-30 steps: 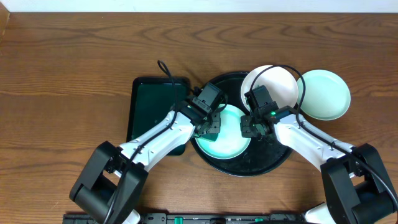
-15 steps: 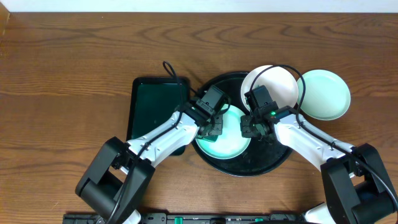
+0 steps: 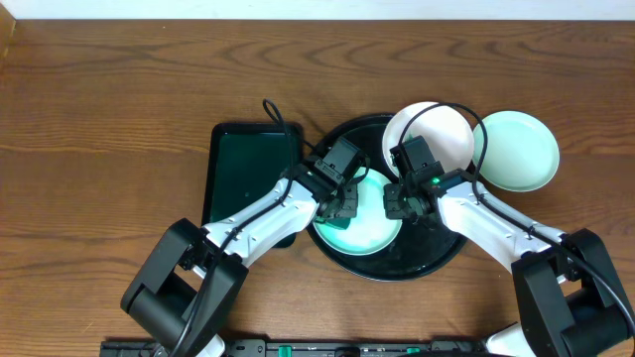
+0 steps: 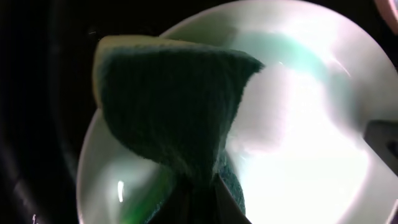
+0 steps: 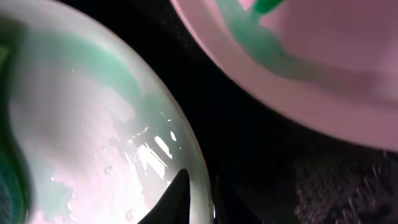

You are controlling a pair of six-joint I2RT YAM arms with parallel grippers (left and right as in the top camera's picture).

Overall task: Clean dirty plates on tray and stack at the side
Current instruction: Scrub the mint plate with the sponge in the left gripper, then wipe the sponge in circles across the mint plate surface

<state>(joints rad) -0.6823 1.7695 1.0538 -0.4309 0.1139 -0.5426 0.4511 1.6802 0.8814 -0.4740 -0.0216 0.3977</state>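
A pale mint plate (image 3: 362, 230) lies on the round black tray (image 3: 422, 253). My left gripper (image 3: 340, 206) hangs over the plate's left part, shut on a dark green sponge (image 4: 174, 106) that rests on the plate (image 4: 298, 124). A green smear (image 4: 146, 196) shows beside the sponge. My right gripper (image 3: 400, 203) pinches this plate's right rim (image 5: 200, 180), one finger inside and one outside. A white plate (image 3: 446, 149) with a green smear (image 5: 249, 31) leans on the tray's far right rim. Another mint plate (image 3: 516, 149) sits on the table to the right.
A dark green rectangular tray (image 3: 243, 174) lies left of the black tray, under my left arm. Both arms reach in from the near edge and meet over the black tray. Brown wooden table (image 3: 119, 99) surrounds everything.
My left gripper closed on the sponge and shifted slightly right over the mint plate. My right gripper stayed in place and its jaws narrowed on the plate's rim.
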